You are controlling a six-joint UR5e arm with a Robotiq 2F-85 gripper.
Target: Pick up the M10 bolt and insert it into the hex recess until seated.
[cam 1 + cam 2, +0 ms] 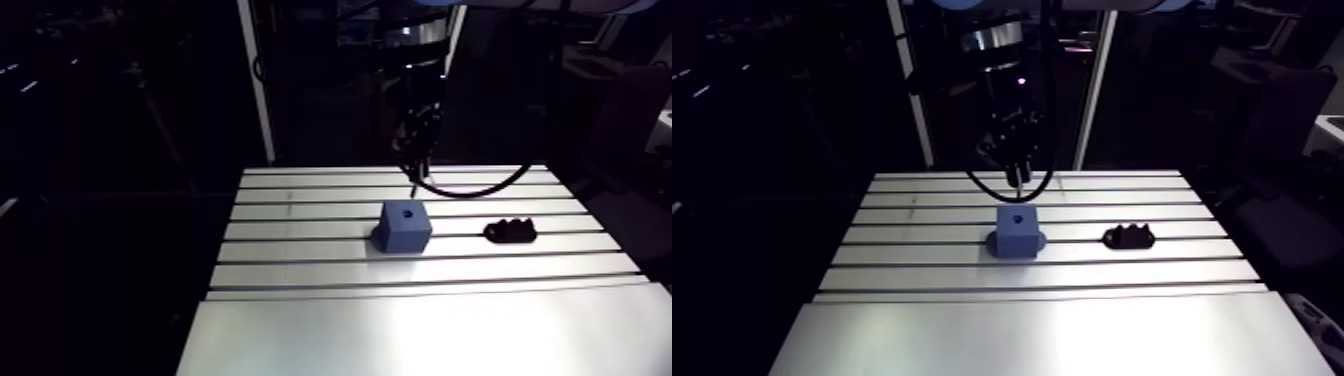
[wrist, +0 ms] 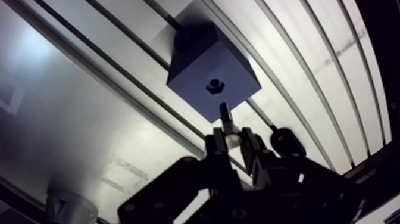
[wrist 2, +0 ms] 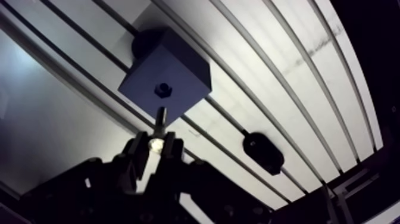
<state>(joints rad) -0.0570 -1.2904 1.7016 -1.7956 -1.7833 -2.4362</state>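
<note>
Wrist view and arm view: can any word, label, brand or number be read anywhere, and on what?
None can be read.
No marking shows on the block, the bolt, the gripper, the black part or the table.

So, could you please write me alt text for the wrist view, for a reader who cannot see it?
The gripper holds the bolt between its fingers, shank pointing down at the blue block, tip not yet in the hex recess on its top face. A small black part lies on the slotted table beside the block.
</note>
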